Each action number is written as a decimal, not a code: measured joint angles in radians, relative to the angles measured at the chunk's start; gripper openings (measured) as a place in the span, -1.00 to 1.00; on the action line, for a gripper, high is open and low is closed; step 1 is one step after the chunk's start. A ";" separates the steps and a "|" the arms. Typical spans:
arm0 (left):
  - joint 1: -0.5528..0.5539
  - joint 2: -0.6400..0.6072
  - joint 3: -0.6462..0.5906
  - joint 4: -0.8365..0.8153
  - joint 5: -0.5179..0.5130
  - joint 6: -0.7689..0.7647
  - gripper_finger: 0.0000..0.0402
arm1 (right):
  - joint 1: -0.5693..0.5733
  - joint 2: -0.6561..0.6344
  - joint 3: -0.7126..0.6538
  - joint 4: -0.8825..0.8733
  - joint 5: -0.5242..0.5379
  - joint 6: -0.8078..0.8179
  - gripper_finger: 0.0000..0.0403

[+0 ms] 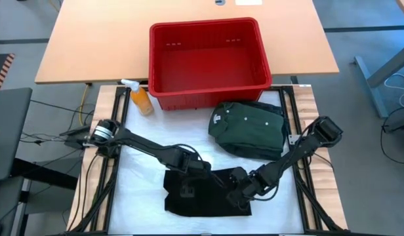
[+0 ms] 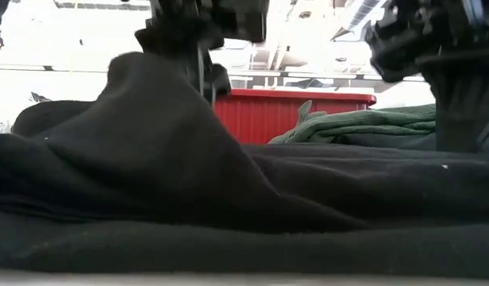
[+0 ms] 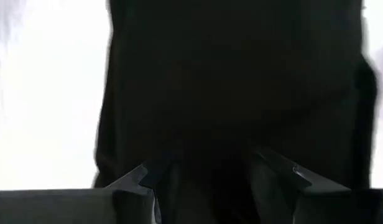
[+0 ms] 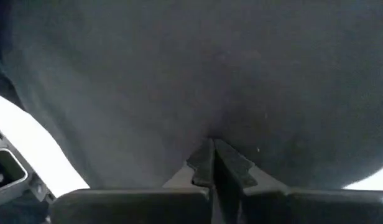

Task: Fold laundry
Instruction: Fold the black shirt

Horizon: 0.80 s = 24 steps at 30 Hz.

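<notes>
White-covered tabletop (image 1: 140, 196) beneath. Low centre: crumpled black cloth garment (image 1: 202, 193), left pincer (image 1: 201, 168) part open above it, right pincer (image 1: 240, 191) clenched on its right side. Folded dark green buttoned shirt (image 1: 248, 128) right of centre.

Black garment (image 1: 205, 193), plain; dark green shirt (image 1: 251, 128) with white label; red basket (image 1: 208, 56); orange bottle (image 1: 141, 100), white cap; white-covered desk (image 1: 140, 177).

Dark jointed arms (image 1: 149, 147), black cables
</notes>
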 joint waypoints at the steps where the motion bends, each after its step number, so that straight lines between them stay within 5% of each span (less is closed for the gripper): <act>1: -0.005 -0.002 0.015 -0.028 0.005 -0.002 -0.23 | -0.002 0.000 -0.016 0.018 0.003 0.000 -0.86; 8: -0.052 -0.010 0.071 -0.245 0.135 -0.151 -0.23 | -0.028 0.001 -0.117 0.117 0.064 0.012 -0.93; 16: -0.228 -0.009 0.067 -0.267 0.292 -0.475 -0.23 | -0.066 -0.004 -0.141 0.131 0.035 -0.138 -0.86; 20: -0.299 -0.019 0.066 -0.272 0.264 -0.653 -0.23 | -0.091 -0.057 -0.145 0.114 -0.051 -0.246 -0.88; 24: -0.357 -0.056 0.066 -0.275 0.097 -0.805 -0.23 | -0.101 -0.204 -0.143 0.071 -0.076 -0.285 -0.79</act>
